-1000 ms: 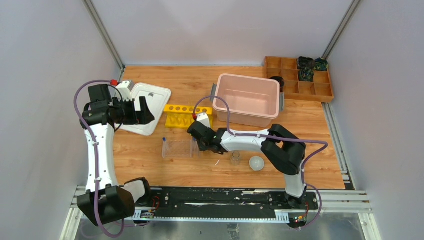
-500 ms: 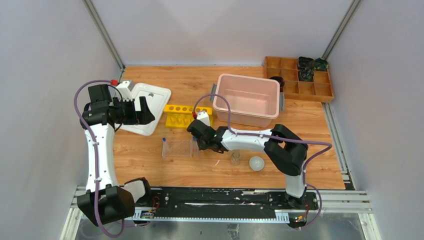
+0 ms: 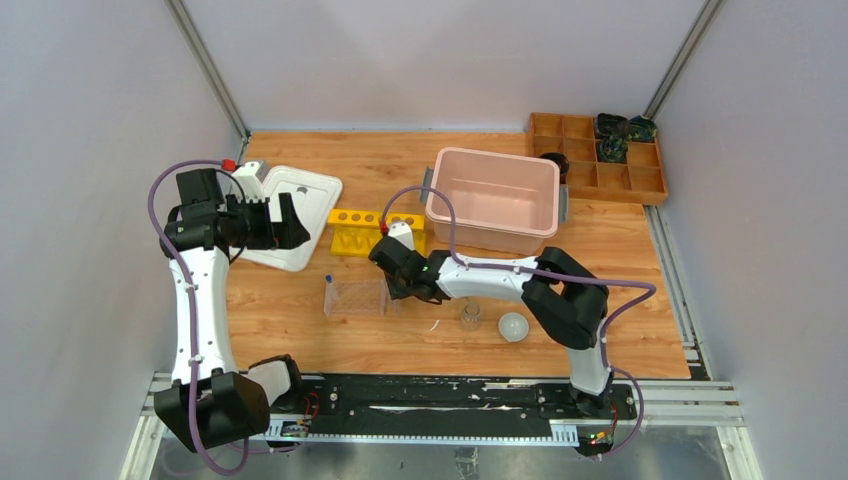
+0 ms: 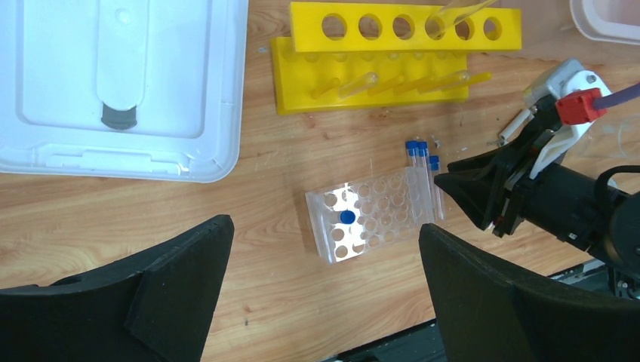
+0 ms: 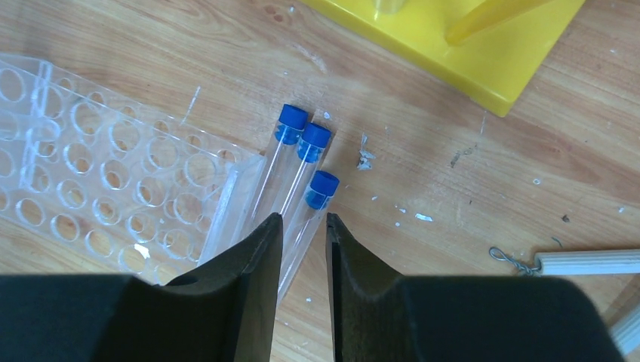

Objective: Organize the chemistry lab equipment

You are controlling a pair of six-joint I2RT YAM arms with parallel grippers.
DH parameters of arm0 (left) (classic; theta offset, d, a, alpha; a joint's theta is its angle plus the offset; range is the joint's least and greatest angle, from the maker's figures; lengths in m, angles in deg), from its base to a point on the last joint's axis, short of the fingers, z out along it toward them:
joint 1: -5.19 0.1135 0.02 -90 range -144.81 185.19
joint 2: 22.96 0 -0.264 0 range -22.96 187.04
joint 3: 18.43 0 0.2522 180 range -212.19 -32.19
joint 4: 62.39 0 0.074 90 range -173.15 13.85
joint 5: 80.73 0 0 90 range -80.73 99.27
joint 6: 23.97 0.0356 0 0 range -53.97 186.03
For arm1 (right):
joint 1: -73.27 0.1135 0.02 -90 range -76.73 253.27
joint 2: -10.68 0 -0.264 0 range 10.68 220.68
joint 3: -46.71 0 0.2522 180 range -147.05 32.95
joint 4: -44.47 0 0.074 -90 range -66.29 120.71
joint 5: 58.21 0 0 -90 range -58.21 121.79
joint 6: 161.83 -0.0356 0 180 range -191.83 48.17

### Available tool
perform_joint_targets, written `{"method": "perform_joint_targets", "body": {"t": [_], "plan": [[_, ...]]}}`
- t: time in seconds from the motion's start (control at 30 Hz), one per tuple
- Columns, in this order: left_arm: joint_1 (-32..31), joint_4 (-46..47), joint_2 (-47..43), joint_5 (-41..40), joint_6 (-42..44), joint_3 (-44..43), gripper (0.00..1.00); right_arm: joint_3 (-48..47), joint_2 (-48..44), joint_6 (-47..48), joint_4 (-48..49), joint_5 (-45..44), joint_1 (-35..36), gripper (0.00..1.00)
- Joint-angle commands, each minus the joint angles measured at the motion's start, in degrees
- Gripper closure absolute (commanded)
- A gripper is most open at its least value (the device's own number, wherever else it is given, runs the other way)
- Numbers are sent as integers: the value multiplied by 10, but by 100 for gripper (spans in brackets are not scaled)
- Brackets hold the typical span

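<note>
Three clear blue-capped tubes (image 5: 315,140) lie side by side on the table against the right end of the clear plastic tube rack (image 5: 113,173). My right gripper (image 5: 303,219) is low over them, jaws narrowed onto the rightmost tube (image 5: 323,188). In the top view the right gripper (image 3: 392,290) sits at the rack's (image 3: 356,297) right end. One blue-capped tube (image 4: 346,217) stands in the rack. My left gripper (image 3: 290,225) is open and empty, held high. A glass cup (image 3: 470,317) and a white round dish (image 3: 513,326) sit near the front. A white triangle rod (image 5: 581,262) lies at the right.
A yellow tube rack (image 3: 375,232) stands just behind the clear rack. The pink tub (image 3: 493,200) is behind the right arm, its white lid (image 3: 295,215) at the back left under the left gripper. The wooden compartment tray (image 3: 600,165) is at the back right.
My right gripper has shifted slightly left and away from me, toward the clear rack's end. The left arm has not moved.
</note>
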Motion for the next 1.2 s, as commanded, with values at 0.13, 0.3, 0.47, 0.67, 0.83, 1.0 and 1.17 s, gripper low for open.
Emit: {"method": "perform_joint_targets", "body": {"t": [0.13,0.3,0.47,0.67,0.83,1.0,1.17], "plan": [[5,-2,-6,11,-3,-20,0,-12,31,-12,-24,-3,-9,71],[5,-1,-4,13,-4,-23,0,-8,41,-14,-28,-8,-17,72],[5,-2,-6,21,-6,-24,0,-4,51,-20,-35,-7,-36,73],[5,-1,-16,35,0,-17,0,2,28,-9,-38,2,-49,89],[4,-1,-18,56,-2,-12,2,4,-24,-15,-39,31,-66,100],[5,-2,-25,93,0,-5,5,-4,-95,-20,-18,65,-62,100],[5,-3,-44,160,5,10,6,-31,-134,-21,41,88,-42,100]]}}
